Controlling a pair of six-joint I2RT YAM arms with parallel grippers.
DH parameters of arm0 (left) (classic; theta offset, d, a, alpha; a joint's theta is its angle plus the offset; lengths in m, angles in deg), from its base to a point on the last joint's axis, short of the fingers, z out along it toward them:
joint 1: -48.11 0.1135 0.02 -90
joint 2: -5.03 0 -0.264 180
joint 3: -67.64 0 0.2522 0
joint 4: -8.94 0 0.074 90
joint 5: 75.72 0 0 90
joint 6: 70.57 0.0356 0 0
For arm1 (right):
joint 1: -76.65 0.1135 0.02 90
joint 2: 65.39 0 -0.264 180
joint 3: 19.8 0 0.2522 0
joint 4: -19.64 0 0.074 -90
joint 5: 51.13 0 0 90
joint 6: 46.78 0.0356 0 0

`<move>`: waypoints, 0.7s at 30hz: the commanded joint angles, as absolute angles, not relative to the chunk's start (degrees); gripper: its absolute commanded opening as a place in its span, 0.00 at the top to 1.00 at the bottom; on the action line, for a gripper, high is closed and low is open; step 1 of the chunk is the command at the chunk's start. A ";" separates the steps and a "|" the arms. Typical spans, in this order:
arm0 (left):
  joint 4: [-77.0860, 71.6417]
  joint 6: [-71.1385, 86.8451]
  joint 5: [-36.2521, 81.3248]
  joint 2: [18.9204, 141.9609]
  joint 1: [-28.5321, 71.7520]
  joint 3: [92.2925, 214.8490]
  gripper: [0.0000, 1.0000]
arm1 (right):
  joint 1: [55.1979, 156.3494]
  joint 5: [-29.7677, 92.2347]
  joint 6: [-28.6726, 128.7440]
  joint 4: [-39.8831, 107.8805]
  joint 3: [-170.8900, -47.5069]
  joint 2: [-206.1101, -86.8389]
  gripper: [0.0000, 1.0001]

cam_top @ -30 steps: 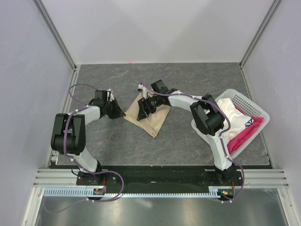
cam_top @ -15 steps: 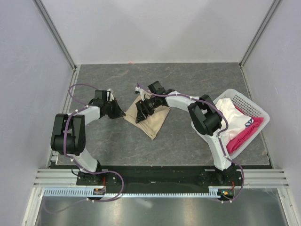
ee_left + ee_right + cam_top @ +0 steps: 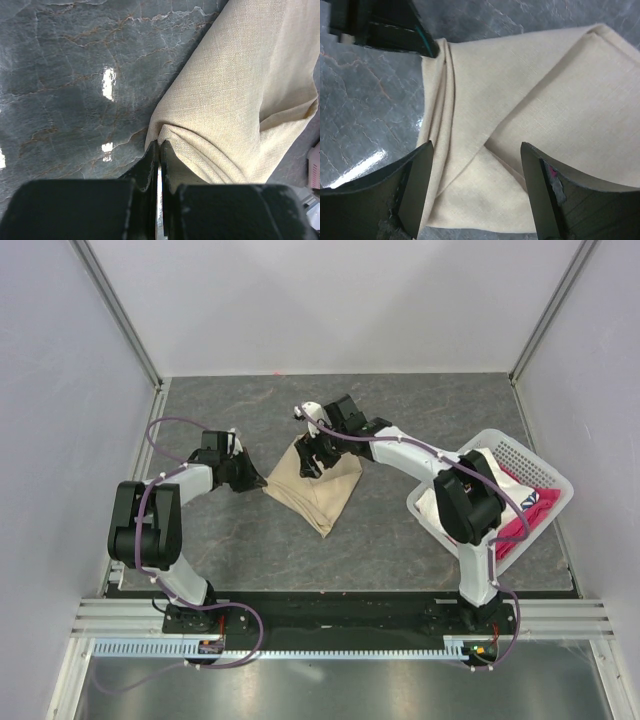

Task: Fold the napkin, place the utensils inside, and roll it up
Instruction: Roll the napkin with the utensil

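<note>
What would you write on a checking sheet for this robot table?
Surface: grey stone-look table, shiny spots.
Job's things: beige napkin, folded, on the table; utensil: nothing seen.
Clutter: white basket at right, holding a white cloth and a pink cloth.
Grippers: left gripper shut, pinching the napkin's corner; right gripper open above the napkin.
Cables: purple cables along each arm.
Surroundings: pale walls, metal posts.

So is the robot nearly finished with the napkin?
Not nearly. The napkin already looks folded over. The left hand pinches its corner shut; the open right hand hovers above the folds. No utensil shows in these views, so putting it inside and rolling are left.
</note>
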State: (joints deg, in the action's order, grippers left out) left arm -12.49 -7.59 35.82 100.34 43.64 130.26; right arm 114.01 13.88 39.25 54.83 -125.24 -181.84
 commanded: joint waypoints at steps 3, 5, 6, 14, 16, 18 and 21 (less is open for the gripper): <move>-14.23 -7.37 36.95 100.83 43.89 132.90 0.98 | 124.96 24.46 36.19 55.11 -123.21 -175.43 0.24; -14.40 -7.46 36.86 101.01 43.89 132.99 0.98 | 127.26 24.37 37.24 55.72 -123.65 -175.87 0.25; -14.32 -7.37 36.86 101.01 43.89 132.99 0.98 | 129.27 24.20 37.51 56.51 -123.91 -176.83 0.26; -14.49 -7.46 36.86 101.19 43.89 133.26 0.98 | 133.33 29.11 37.69 58.10 -125.23 -182.81 0.35; -14.49 -7.46 36.95 101.19 43.89 133.34 0.98 | 133.42 31.39 36.98 58.10 -125.76 -183.52 0.36; -14.49 -7.37 36.95 101.10 43.89 133.34 0.98 | 133.42 32.54 36.46 58.45 -126.29 -184.83 0.36; -14.49 -7.37 37.04 101.36 43.89 133.34 0.98 | 133.42 34.30 36.10 58.63 -126.90 -186.50 0.37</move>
State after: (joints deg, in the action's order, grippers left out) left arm -14.24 -7.59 35.82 101.00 43.64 131.40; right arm 133.42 30.08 37.18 58.33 -124.15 -185.01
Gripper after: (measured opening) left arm 0.039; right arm 0.637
